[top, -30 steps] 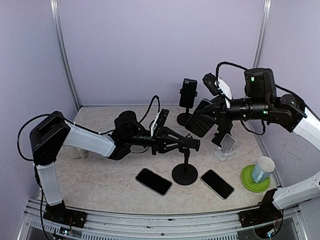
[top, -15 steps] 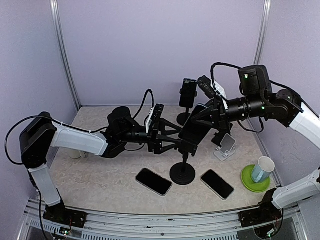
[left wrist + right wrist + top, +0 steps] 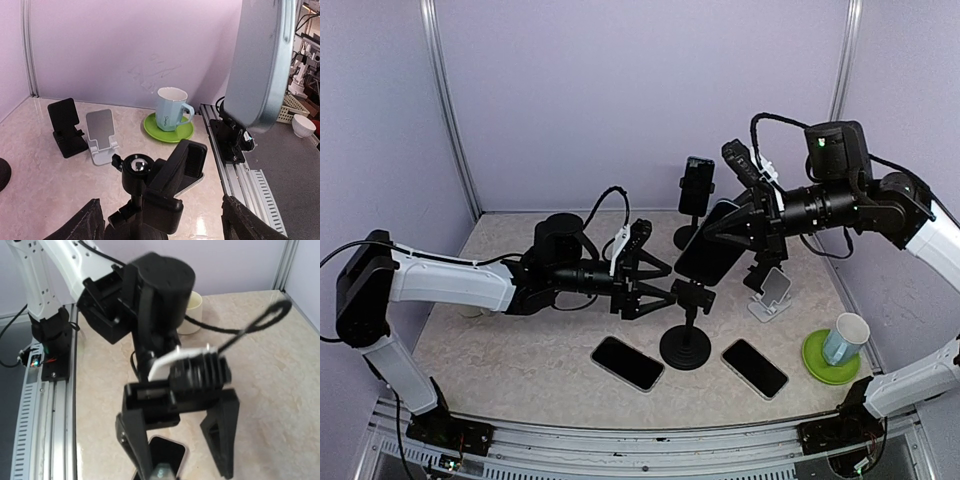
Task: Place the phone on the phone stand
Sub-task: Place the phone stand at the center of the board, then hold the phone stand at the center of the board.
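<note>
Presently the right tool [image 3: 740, 228] is clenched on the upper end of the phone [image 3: 708, 248], a dark slab that it holds in the air, tilted, with the lower end pointing down and away from the tool towards the phone stand [image 3: 688, 320]. The phone is not seated; in the left wrist view it shows as a large grey slab [image 3: 260, 60] up and to the right of the stand's clamp head [image 3: 172, 182], with clear space between the two. The left tool [image 3: 672, 282] is released, its jaws spread wide. The stand's head sits between the fingers [image 3: 87, 225] without touching either, and the ball joint [image 3: 137, 165] sits just ahead of them. The stand's round base rests on the table [image 3: 520, 350], below and slightly ahead of the left tool. Two spare phones lie flat on the table, one [image 3: 627, 362] beneath the left tool's fingers and the other [image 3: 754, 367] below the right tool. Under the right tool's wrist stands a white stand [image 3: 772, 290], and further forward on that side a mug [image 3: 845, 340] sits on a green saucer [image 3: 825, 370]. Beyond both tools, at the far wall, another stand [image 3: 696, 190] holds a phone upright.
</note>
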{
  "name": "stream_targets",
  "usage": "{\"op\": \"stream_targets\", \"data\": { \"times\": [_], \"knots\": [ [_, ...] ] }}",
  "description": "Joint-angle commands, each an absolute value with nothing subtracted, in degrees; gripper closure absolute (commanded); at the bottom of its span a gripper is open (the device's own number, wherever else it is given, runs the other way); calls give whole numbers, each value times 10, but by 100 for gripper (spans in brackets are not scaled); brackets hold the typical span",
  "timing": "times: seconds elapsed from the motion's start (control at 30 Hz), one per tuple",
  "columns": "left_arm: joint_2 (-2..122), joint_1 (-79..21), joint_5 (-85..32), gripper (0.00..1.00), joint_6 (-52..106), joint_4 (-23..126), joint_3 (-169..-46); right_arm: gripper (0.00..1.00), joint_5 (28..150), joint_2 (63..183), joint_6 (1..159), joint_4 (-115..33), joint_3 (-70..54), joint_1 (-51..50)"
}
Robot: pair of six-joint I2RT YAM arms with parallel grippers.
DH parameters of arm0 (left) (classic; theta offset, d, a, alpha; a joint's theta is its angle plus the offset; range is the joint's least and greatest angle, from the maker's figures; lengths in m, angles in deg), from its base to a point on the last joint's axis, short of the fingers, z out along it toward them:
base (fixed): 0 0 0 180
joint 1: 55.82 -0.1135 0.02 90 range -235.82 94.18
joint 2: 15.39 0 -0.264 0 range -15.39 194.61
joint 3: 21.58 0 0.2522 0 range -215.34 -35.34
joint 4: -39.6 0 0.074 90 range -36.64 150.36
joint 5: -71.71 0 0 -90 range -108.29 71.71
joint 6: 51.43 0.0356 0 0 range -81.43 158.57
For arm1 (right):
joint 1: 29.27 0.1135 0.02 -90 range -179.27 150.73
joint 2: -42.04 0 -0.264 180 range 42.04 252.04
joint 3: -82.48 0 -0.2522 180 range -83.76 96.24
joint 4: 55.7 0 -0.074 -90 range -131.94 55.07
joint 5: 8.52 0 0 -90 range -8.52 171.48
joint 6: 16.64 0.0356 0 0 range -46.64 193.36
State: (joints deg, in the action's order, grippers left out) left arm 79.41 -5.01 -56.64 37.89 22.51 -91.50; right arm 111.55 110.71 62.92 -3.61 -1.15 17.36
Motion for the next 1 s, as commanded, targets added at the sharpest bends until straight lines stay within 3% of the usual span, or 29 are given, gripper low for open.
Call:
{"op": "stream_targets", "data": {
  "times": [0.0,0.4,0.63,0.77,0.87,0.97],
  "knots": [
    [807,-47,-568,22,417,297,-937,100,1132,1098,623,-45,14,169],
    [832,-53,-588,43,432,328,-978,100,1123,1096,618,-51,-4,170],
    [827,-51,-592,46,433,323,-976,100,1119,1099,616,-54,-11,169],
    [827,-51,-589,56,433,325,-976,100,1117,1099,616,-57,-16,169],
    [825,-51,-587,57,431,322,-974,100,1115,1099,615,-58,-20,170],
    [824,-50,-585,65,427,315,-972,100,1114,1100,616,-58,-23,170]
  ]
}}
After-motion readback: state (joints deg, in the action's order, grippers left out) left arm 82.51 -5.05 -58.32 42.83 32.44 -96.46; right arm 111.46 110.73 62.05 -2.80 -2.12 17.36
